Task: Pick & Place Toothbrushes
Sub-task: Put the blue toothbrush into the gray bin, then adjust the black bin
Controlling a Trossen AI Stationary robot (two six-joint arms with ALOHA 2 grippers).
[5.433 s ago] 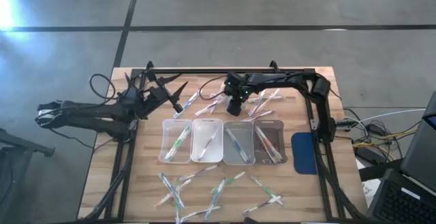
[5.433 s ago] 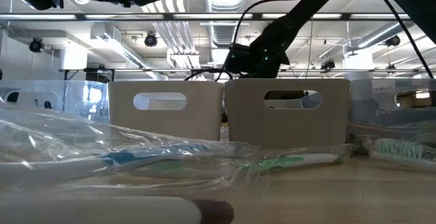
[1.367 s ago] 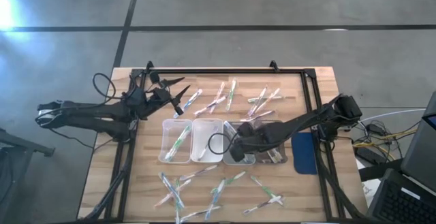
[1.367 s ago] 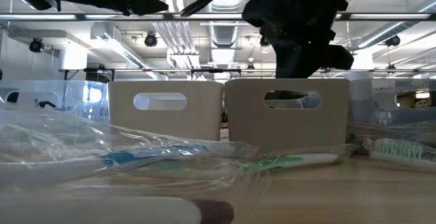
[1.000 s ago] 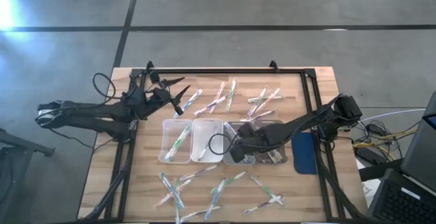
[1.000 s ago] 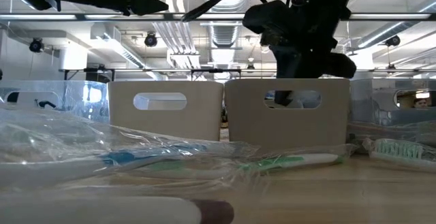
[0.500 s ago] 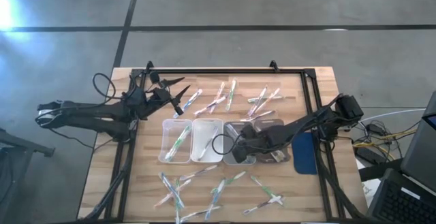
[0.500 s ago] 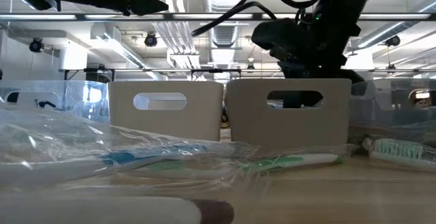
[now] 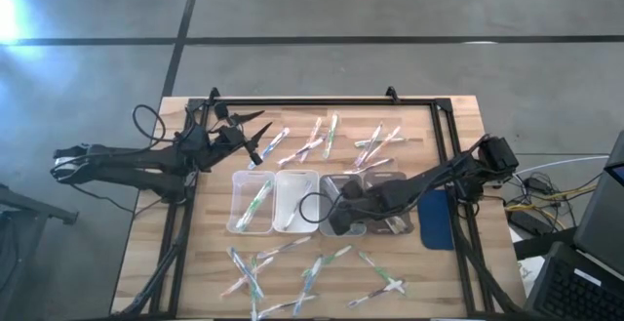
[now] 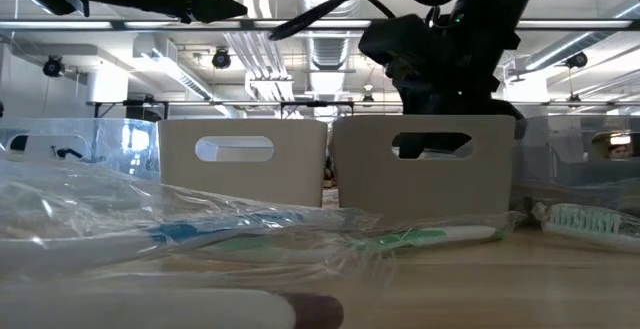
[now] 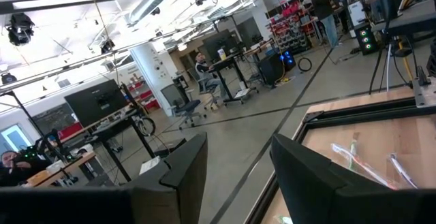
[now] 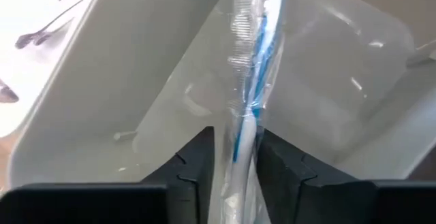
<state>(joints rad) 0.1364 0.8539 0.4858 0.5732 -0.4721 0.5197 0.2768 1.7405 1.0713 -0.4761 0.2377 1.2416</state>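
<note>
Since five seconds ago the right arm has swung from the far edge of the worktop (image 9: 195,262) to the row of four trays; over the last half second it has barely shifted and stays low over the third tray (image 9: 340,225).

The right end effector (image 9: 332,220) sits down inside that tray. In the right wrist view its fingers (image 12: 197,166) are drawn narrow around a wrapped toothbrush (image 12: 248,108) with a blue stripe, which runs ahead of them along the tray's clear floor. From the low view the arm's dark body hangs just behind the pale tray wall (image 10: 425,169).

The left end effector (image 9: 255,141) hovers as before, off to the side beyond the first tray (image 9: 252,204); its fingers (image 11: 184,166) are spread with nothing between them.

Loose toothbrushes lie in two groups: one (image 9: 322,138) on the far side of the trays from the right end effector, another (image 9: 307,272) on the near side. More lie in the other trays. A blue pad (image 9: 436,219) sits beyond the last tray.

No readable writing shows on the wrappers or trays.
</note>
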